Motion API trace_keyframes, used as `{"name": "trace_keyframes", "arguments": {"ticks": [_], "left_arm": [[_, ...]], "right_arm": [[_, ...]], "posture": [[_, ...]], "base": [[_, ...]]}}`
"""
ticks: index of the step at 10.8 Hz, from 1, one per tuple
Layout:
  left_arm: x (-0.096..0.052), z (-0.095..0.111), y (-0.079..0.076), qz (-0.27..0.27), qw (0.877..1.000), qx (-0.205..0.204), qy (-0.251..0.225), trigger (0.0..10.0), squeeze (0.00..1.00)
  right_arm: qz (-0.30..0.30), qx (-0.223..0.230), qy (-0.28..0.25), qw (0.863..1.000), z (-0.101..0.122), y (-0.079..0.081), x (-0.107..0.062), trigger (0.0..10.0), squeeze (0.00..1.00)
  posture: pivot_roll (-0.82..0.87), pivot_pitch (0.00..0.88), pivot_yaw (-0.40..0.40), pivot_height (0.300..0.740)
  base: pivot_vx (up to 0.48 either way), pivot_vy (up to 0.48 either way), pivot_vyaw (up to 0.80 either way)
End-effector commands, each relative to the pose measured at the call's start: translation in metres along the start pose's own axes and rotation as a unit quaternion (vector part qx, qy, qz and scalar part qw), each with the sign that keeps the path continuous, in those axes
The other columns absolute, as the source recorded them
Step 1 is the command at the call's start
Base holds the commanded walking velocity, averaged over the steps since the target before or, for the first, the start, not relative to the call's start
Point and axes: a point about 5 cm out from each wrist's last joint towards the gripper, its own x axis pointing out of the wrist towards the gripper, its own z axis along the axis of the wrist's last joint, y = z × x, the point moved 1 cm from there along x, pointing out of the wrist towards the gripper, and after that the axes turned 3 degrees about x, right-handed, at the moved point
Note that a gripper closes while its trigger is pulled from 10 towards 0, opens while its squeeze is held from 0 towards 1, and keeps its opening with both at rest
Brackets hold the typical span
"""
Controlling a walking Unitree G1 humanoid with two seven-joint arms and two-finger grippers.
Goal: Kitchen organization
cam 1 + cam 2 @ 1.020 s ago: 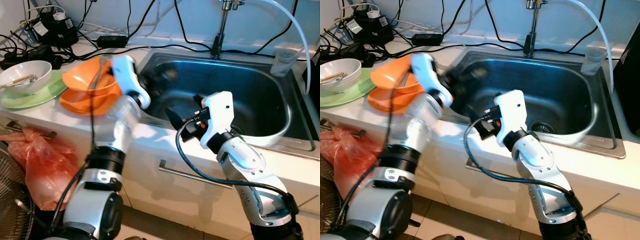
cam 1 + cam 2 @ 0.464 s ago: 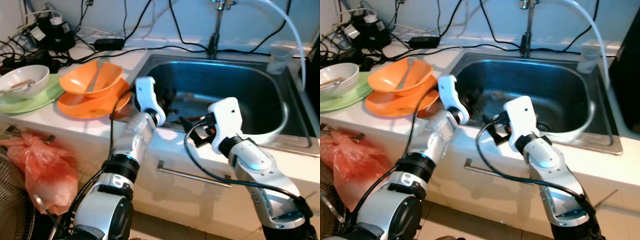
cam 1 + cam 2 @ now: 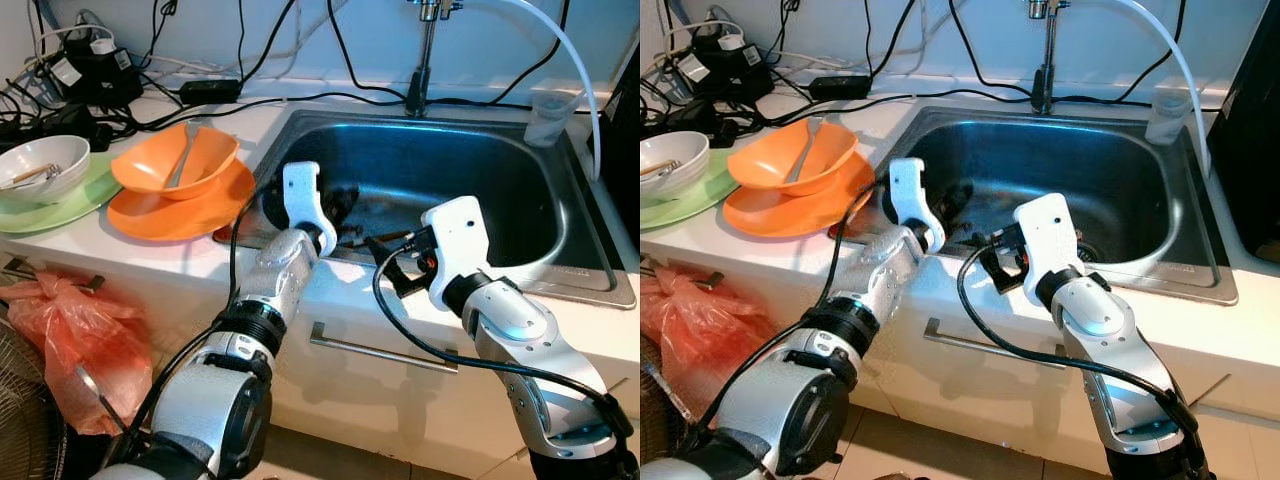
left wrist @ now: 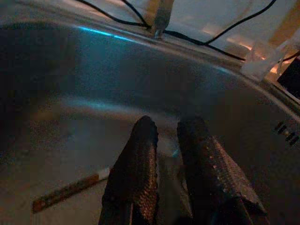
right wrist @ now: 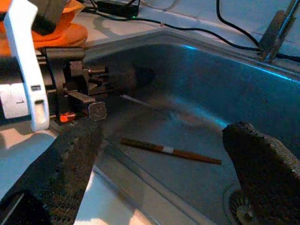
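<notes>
On the sink [image 3: 560,215] floor, near the front wall, lies a single chopstick [image 5: 168,150], brown with a pale band partway along. Its long axis runs roughly parallel to the sink's front edge; in the right wrist view one end points toward the drain [image 5: 240,206] and the other toward the left gripper. It lies flat, touching nothing else.

Left gripper [image 4: 166,140] hangs inside the sink on the side nearest the orange bowl [image 3: 175,163], fingers [image 4: 136,173] pressed almost together with only a thin gap, holding nothing. Right gripper [image 5: 161,140] hovers over the sink's front rim, fingers spread wide, the chopstick seen between them but below.

Risks, judged:
- Thin stick flat on steel: wide pads may skid over it, or push it along toward the drain, if the fingers close before reaching the floor.
- The two grippers are near each other inside the sink; a reach by the right one could strike the left wrist.
- Descending too steeply could knock a fingertip on the sink's front rim.
</notes>
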Motion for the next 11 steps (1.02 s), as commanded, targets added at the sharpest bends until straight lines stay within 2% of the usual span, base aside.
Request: {"name": "trace_keyframes", "arguments": {"ticks": [1,4,8,11], "left_arm": [[0.004,0.009,-0.004,-0.007,1.0,0.002,-0.015,10.0,1.0],[0.005,0.004,-0.007,-0.011,1.0,0.004,-0.009,10.0,1.0],[0.004,0.006,-0.002,-0.001,1.0,0.02,-0.013,10.0,1.0],[0.005,0.035,0.009,0.031,0.996,0.066,-0.059,10.0,1.0]], "right_arm": [[0.003,0.001,-0.004,1.0,0.004,0.002,-0.002,10.0,0.0],[0.012,0.006,0.001,1.0,0.003,0.005,-0.002,10.0,0.0],[0.026,0.011,0.011,1.0,-0.001,0.009,-0.002,10.0,0.0],[0.031,0.012,0.012,0.999,-0.003,0.01,0.0,10.0,0.0]], "posture": [[-0.15,0.0,0.112,0.74],[-0.15,0.0,0.114,0.74],[-0.14,0.0,0.113,0.74],[-0.11,0.0,0.104,0.74]], "base": [[0.0,0.0,0.0],[0.0,0.0,0.0],[0.0,0.0,0.0],[0.0,0.0,0.0]]}}
